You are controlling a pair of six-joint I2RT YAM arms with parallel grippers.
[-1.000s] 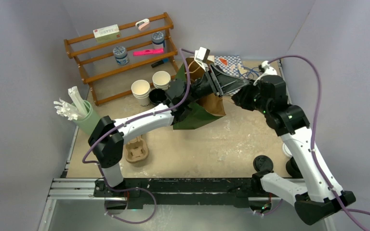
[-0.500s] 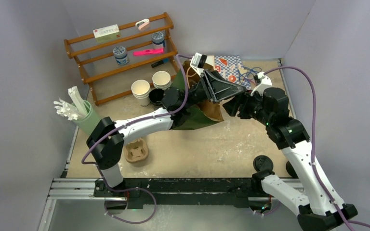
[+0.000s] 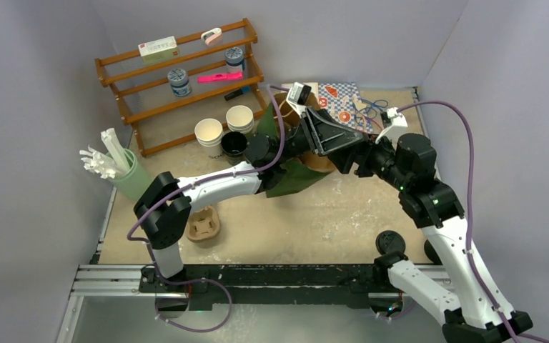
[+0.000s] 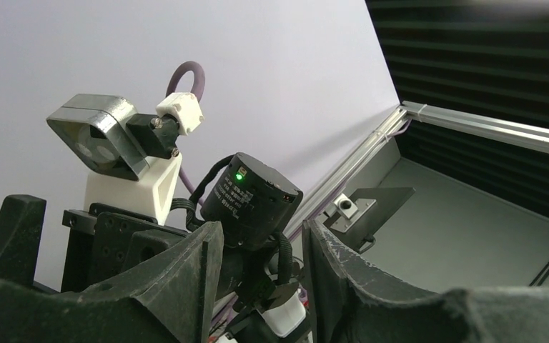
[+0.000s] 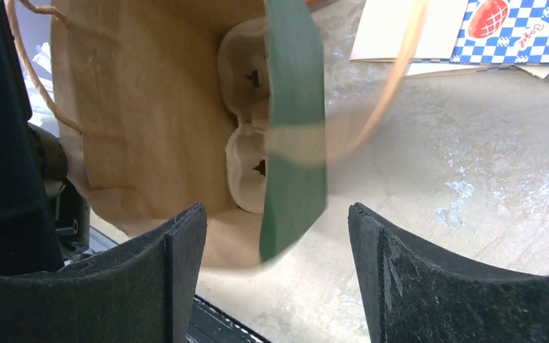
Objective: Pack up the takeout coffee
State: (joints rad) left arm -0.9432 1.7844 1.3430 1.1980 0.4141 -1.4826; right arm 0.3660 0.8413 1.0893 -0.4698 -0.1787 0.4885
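Standing at the near right of the table (image 3: 293, 221), the coffee (image 3: 389, 242) shows only its round black lid from above. It is just beside the right arm's lower link and well apart from the bag (image 3: 297, 175), and neither gripper touches it. The bag, brown inside and green outside, sits at mid-table. The right wrist camera looks straight into its open mouth, where a pulp carrier (image 5: 246, 121) lies. The right gripper (image 5: 277, 214) hovers before that mouth, fingers spread wide and clasping nothing. The bag's green edge hangs just beyond them, and one handle is blurred. The left gripper (image 4: 261, 236) is raised over the bag and tilted toward the right wrist, its fingers parted with nothing between them. Whether it touches the bag cannot be told. A second carrier (image 3: 204, 223) rests near the left arm. Farther back stand a pale cup (image 3: 209, 132), another pale cup (image 3: 239, 116), a black cup (image 3: 232, 145), a green holder (image 3: 125, 179) of white cutlery and a wooden rack (image 3: 179, 78). Chequered paper (image 3: 339, 96) lies at the back.
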